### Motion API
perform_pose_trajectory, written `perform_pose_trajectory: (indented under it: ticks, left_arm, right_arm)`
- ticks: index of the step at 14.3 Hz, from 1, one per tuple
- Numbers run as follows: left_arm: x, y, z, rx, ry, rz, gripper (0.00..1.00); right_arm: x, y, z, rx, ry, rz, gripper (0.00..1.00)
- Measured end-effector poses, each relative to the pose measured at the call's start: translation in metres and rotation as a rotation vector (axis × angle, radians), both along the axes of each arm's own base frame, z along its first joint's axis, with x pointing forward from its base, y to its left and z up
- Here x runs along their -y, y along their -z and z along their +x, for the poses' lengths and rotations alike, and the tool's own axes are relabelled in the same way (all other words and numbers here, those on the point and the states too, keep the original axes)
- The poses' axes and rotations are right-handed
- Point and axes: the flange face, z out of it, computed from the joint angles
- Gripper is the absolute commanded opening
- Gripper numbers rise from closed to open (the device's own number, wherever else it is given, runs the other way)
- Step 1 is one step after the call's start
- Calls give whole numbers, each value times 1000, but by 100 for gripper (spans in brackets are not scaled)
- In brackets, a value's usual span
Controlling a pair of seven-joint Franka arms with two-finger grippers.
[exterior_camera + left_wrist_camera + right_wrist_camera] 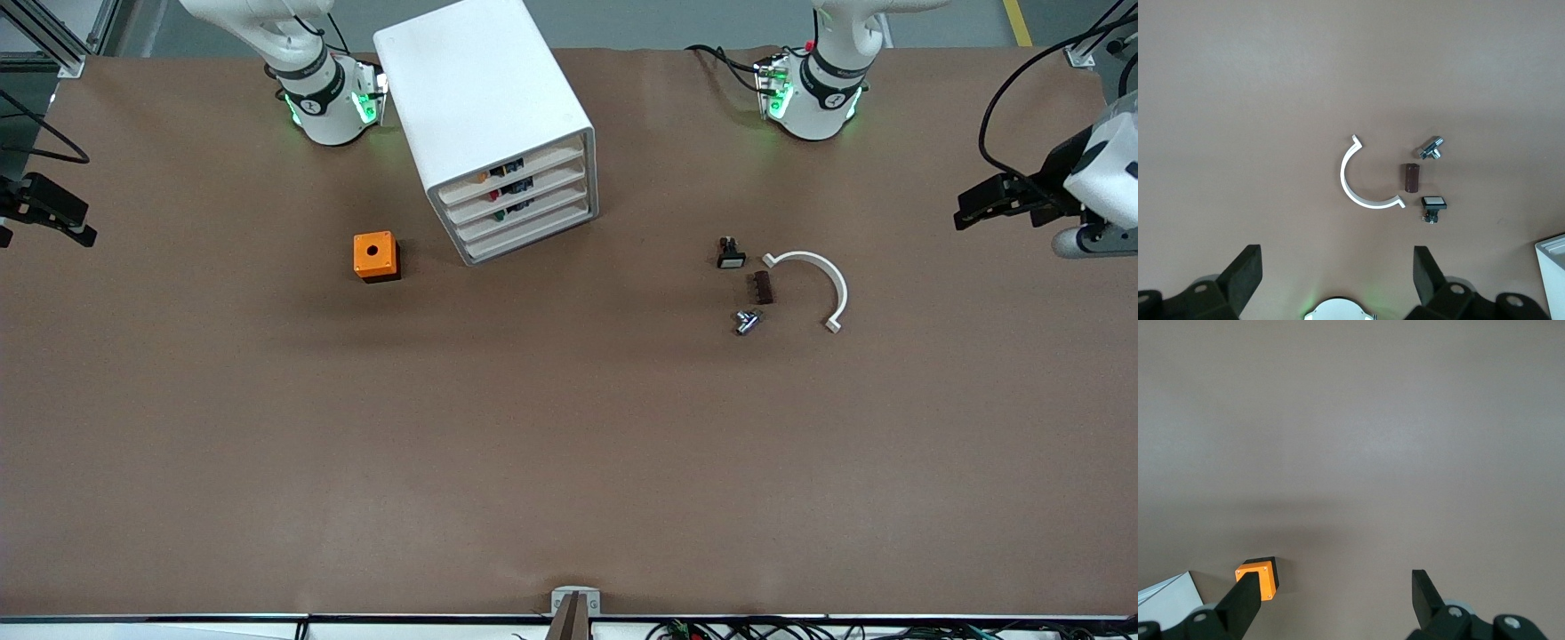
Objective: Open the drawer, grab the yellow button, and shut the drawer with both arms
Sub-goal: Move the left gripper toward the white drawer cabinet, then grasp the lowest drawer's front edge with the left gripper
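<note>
Four shallow trays are sitting stacked in the white cabinet (pixel 487 120) in the front view, and the drawer (pixel 514 172), the uppermost, is lying flush and unopened. An orange speck in it is probably the button (pixel 484 176), though it is too small to be sure. Toward the right arm's end of the brown surface (pixel 569 444), the orange cube (pixel 375 256) is resting just beside the cabinet. Toward the left arm's end, the black-and-white piece (pixel 730 253), a brown block (pixel 763 287), a metal fitting (pixel 746 321) and a white curved clip (pixel 816 283) are clustering together. The left end effector (pixel 973 206) and the right end effector (pixel 67 220) are hanging at opposite edges of the surface, well apart from the cabinet.

Looking through the left wrist view, the left end effector (pixel 1337 273) is showing fingers spread wide over bare surface, with the clip (pixel 1365 175) and small parts underneath and a cabinet corner (pixel 1553 253) at the edge.

Looking through the right wrist view, the right end effector (pixel 1336 599) is likewise spread, with the cube (pixel 1259 579) and a cabinet corner (pixel 1168 597) close by.

Opening well is likely needing one arm bracing the light cabinet while the other is hooking the top tray's lip squarely and drawing straight along its angled front. Open room is lying before the cabinet; the cube is crowding one flank.
</note>
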Motion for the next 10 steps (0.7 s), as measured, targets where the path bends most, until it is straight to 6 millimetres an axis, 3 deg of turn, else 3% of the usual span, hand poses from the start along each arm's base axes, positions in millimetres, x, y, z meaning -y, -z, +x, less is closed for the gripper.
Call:
perform_pose_trajectory:
  ticks: [5,10]
  left_arm:
    - [28,54,20,-97,33,4,100]
    - [90,81,20,-148,-65,38,100]
  right_arm:
    - [0,0,0,0,0,0,100]
    - [0,0,0,0,0,0,100]
